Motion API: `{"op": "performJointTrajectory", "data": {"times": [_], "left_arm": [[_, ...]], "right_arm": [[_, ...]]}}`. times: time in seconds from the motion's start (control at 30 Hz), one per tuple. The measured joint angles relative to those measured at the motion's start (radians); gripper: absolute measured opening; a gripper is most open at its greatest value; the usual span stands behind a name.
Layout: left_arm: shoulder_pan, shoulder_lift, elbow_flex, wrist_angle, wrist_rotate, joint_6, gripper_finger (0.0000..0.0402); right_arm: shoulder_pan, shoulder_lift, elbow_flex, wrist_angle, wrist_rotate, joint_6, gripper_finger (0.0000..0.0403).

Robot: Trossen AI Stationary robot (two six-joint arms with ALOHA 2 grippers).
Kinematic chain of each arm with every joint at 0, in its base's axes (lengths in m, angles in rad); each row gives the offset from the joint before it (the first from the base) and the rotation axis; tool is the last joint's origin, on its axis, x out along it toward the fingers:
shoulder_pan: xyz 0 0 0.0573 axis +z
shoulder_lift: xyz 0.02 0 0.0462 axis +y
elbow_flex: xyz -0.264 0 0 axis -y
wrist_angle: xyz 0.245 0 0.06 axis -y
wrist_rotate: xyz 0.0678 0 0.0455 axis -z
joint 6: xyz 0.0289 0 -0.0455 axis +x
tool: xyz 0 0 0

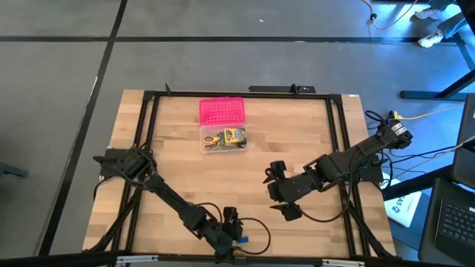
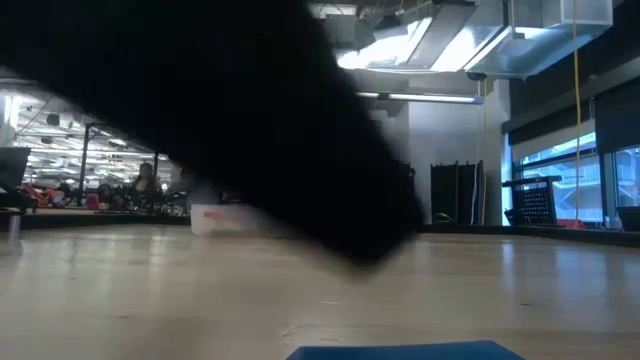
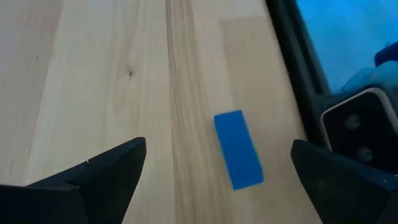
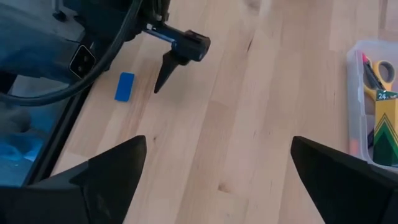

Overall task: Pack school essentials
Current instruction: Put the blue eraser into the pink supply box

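Observation:
A small blue eraser (image 3: pixel 238 149) lies flat on the wooden table near its near edge, also showing in the high view as the eraser (image 1: pixel 240 239) and in the low view as the eraser (image 2: pixel 405 352). My left gripper (image 3: pixel 217 171) hovers over it, open, with a finger on either side and apart from it. A clear plastic box (image 1: pixel 223 139) toward the far side holds yellow-handled scissors (image 1: pixel 213 140), a green-yellow crayon box (image 1: pixel 234 136) and pens. My right gripper (image 1: pixel 280 191) is open over mid-table, right of centre.
A pink lid (image 1: pixel 221 111) lies just beyond the clear box. A black frame (image 1: pixel 338 133) borders the table. In the low view a dark arm (image 2: pixel 200 110) blocks much of the picture. Bare wood lies between the box and the grippers.

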Motion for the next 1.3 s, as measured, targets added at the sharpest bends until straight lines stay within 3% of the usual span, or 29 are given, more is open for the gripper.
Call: {"op": "performJointTrajectory", "data": {"times": [1.3], "left_arm": [[-0.016, 0.048, 0.0, 0.068, -0.075, 0.014, 0.0396]], "right_arm": [[0.0, 0.0, 0.001, -0.005, 0.001, -0.003, 0.0399]]}}
